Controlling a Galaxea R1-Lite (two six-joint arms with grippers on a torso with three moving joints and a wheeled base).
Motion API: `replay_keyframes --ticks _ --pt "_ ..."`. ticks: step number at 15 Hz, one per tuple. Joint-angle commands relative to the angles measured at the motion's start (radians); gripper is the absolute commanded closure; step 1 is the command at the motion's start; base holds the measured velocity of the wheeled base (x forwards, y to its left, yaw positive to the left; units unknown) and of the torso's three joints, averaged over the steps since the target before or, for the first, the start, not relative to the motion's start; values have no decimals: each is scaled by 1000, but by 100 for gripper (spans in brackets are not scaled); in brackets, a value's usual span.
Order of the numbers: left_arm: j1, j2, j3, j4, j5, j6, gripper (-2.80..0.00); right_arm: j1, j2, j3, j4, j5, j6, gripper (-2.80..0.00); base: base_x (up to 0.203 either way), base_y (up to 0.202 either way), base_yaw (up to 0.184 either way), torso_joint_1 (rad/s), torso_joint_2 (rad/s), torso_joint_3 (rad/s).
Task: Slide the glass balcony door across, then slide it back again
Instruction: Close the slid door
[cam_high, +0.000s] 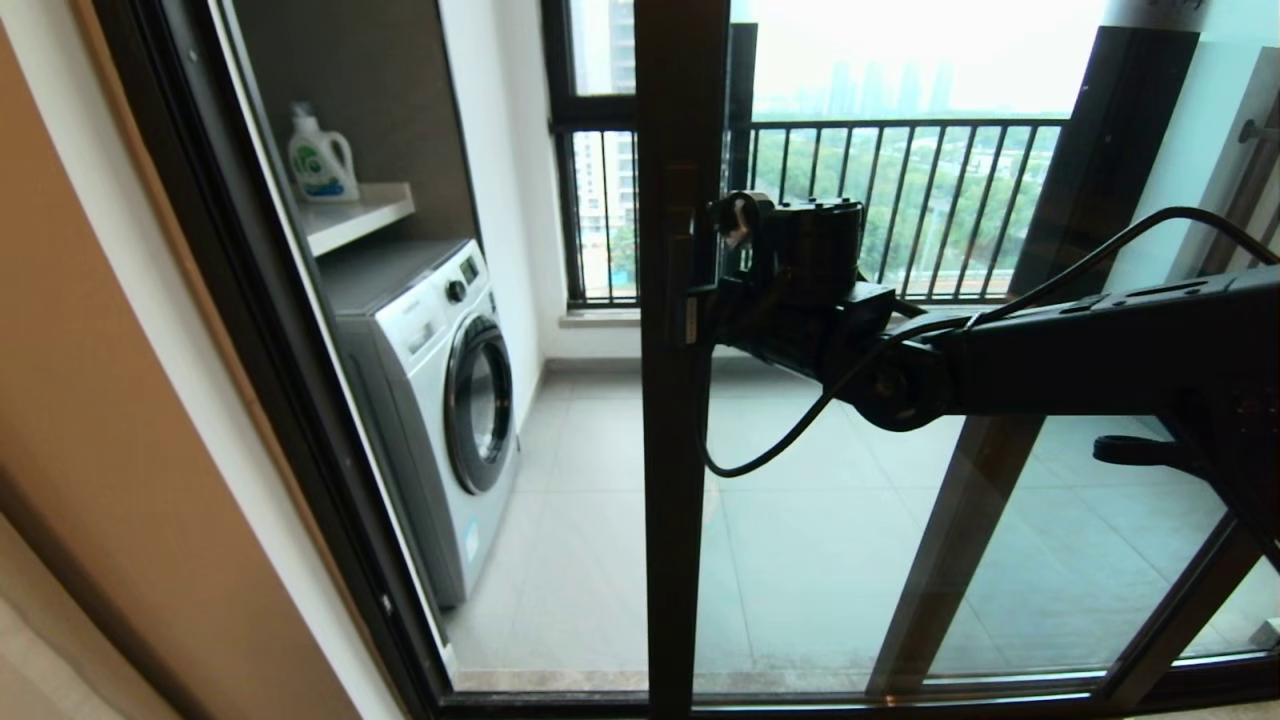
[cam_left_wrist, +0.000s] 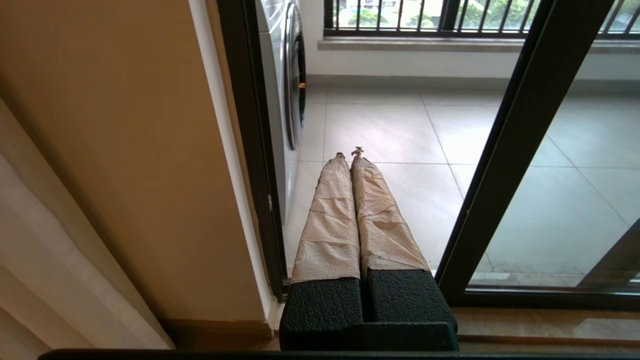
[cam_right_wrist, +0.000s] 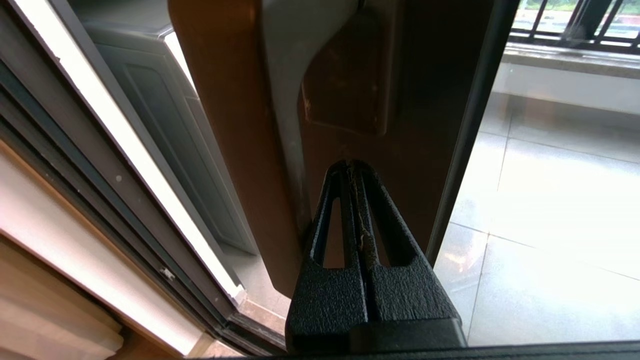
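Observation:
The glass balcony door (cam_high: 680, 500) stands partly open, its dark brown stile upright in the middle of the head view and its glass running off to the right. My right gripper (cam_high: 705, 295) reaches in from the right at mid height. It is shut with nothing between the fingers, and the tips (cam_right_wrist: 352, 167) rest against the stile (cam_right_wrist: 240, 125) just below a raised handle plate (cam_right_wrist: 345, 75). My left gripper (cam_left_wrist: 350, 152) is shut too, with tape-wrapped fingers. It hangs low before the gap, left of the stile (cam_left_wrist: 505, 165), touching nothing.
Through the gap a white washing machine (cam_high: 440, 400) stands on the balcony, with a detergent bottle (cam_high: 320, 160) on a shelf (cam_high: 360, 215) above it. The fixed dark frame (cam_high: 260, 330) and a beige wall (cam_high: 100, 400) bound the left. Black railing bars (cam_high: 900, 200) close the far side.

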Motion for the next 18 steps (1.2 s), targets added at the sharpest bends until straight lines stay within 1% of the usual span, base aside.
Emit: replay_keyframes --ticks 1,7,10,11,14,18 --pt "1 2 0 0 0 0 0 16 29 -26 -2 5 1 0 0 0 0 0 0 0" --pt "1 2 0 0 1 1 0 41 48 -64 10 3 1 0 0 0 0 0 0 0" --pt "1 2 0 0 1 0 0 38 22 -37 12 -80 1 0 0 0 0 0 0 0" --pt "1 2 0 0 1 0 0 31 -2 -7 10 -93 1 0 0 0 0 0 0 0" --pt "1 2 0 0 0 0 0 -5 -130 133 6 -97 4 0 0 0 0 0 0 0" --pt "1 2 0 0 1 0 0 -29 -357 367 3 -116 4 0 0 0 0 0 0 0"
